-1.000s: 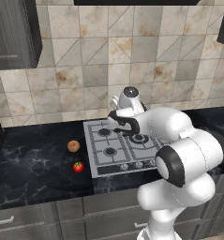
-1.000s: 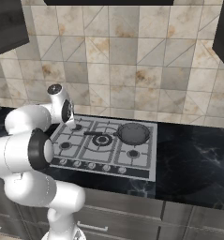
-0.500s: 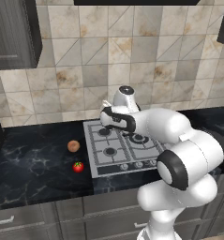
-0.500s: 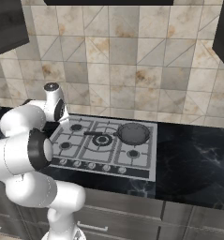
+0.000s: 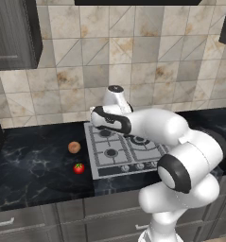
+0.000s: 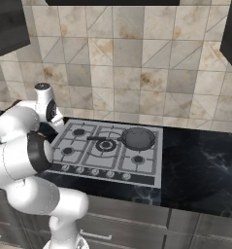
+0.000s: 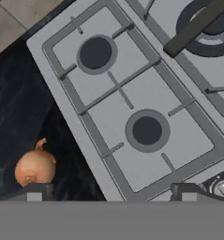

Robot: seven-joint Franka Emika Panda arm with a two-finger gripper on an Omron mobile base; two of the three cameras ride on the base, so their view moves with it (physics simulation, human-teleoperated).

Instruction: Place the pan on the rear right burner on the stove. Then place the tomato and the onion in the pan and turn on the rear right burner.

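The dark pan (image 6: pixel 138 138) rests on the rear right burner of the stove (image 6: pixel 147 165), its thin black handle (image 6: pixel 104 138) pointing left; the burner itself is hidden under it. On the black counter left of the stove (image 5: pixel 99 165) lie the brownish onion (image 5: pixel 74 147) and, nearer the front, the red tomato (image 5: pixel 78 168). My gripper (image 5: pixel 97 123) hangs over the stove's left edge, open with nothing in it. The hand view looks down on the two left burners, with my gripper (image 7: pixel 111 191) open, the onion (image 7: pixel 35 168) at lower left and the pan handle (image 7: pixel 197 26) at upper right.
A row of small knobs (image 6: pixel 103 172) runs along the stove's front edge. The tiled wall (image 5: pixel 133 61) stands right behind the stove. Dark cabinets (image 5: pixel 15 33) hang at the upper left. The black counter (image 6: pixel 200 160) continues to the right of the stove.
My hand has swung left from above the middle of the stove to its left edge, closer to the onion. The pan, onion and tomato have stayed put.
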